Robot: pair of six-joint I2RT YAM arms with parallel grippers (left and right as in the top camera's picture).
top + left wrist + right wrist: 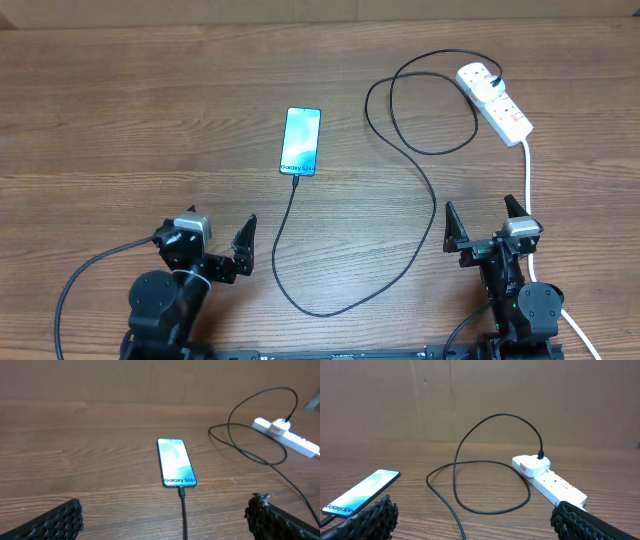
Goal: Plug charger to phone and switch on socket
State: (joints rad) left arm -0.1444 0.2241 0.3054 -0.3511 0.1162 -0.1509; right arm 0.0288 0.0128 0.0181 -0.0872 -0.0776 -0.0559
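Observation:
The phone (301, 140) lies flat on the wooden table with its blue-cyan screen lit; it also shows in the left wrist view (176, 462) and the right wrist view (360, 491). The black charger cable (432, 205) has its connector tip in the phone's near end (181, 491). It loops across the table, and its plug sits in the far end of the white socket strip (497, 103) (550, 482). My left gripper (207, 240) (162, 520) is open and empty, near the front edge. My right gripper (485, 225) (475, 515) is open and empty too.
The strip's thick white lead (527, 180) runs down the right side past my right arm. A slack cable loop (445, 502) lies between the phone and the strip. A brown cardboard wall (470, 395) stands behind the table.

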